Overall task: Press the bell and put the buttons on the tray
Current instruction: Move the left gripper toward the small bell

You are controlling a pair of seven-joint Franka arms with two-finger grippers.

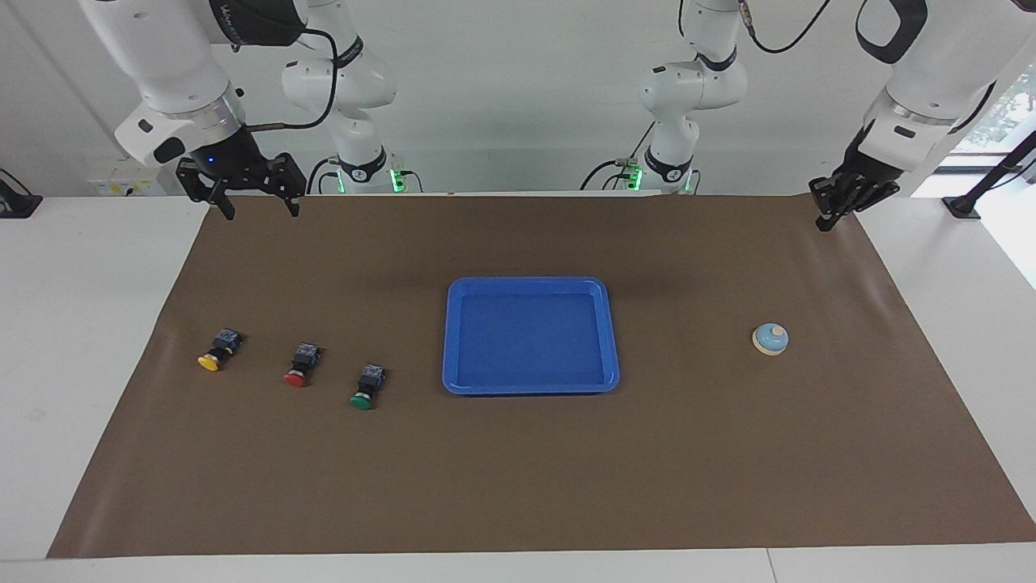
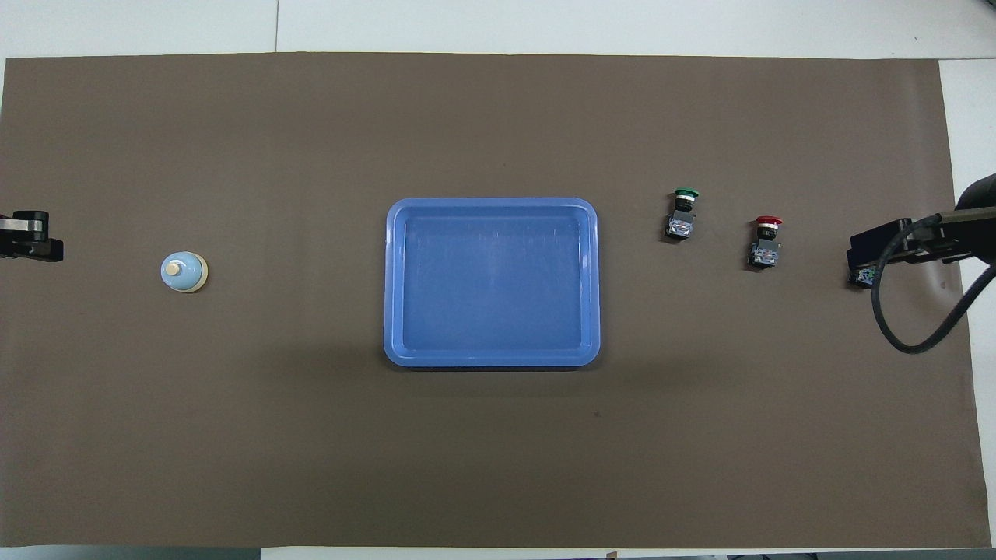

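The blue tray (image 1: 526,282) lies empty at the middle of the brown mat; it also shows in the overhead view (image 2: 490,204). The light-blue bell (image 1: 770,338) (image 2: 184,272) stands toward the left arm's end. The yellow button (image 1: 217,352), red button (image 1: 302,366) (image 2: 766,243) and green button (image 1: 368,386) (image 2: 682,214) lie in a row toward the right arm's end. My right gripper (image 1: 259,206) (image 2: 895,249) hangs open and empty, high over the mat; from overhead it covers most of the yellow button (image 2: 859,278). My left gripper (image 1: 834,212) (image 2: 35,247) hangs raised over the mat's edge at the left arm's end.
The brown mat (image 1: 518,486) covers most of the white table (image 1: 81,324). A black cable (image 2: 918,327) loops down from the right arm's wrist. Small black fixtures (image 1: 963,206) sit at the table's corners nearest the robots.
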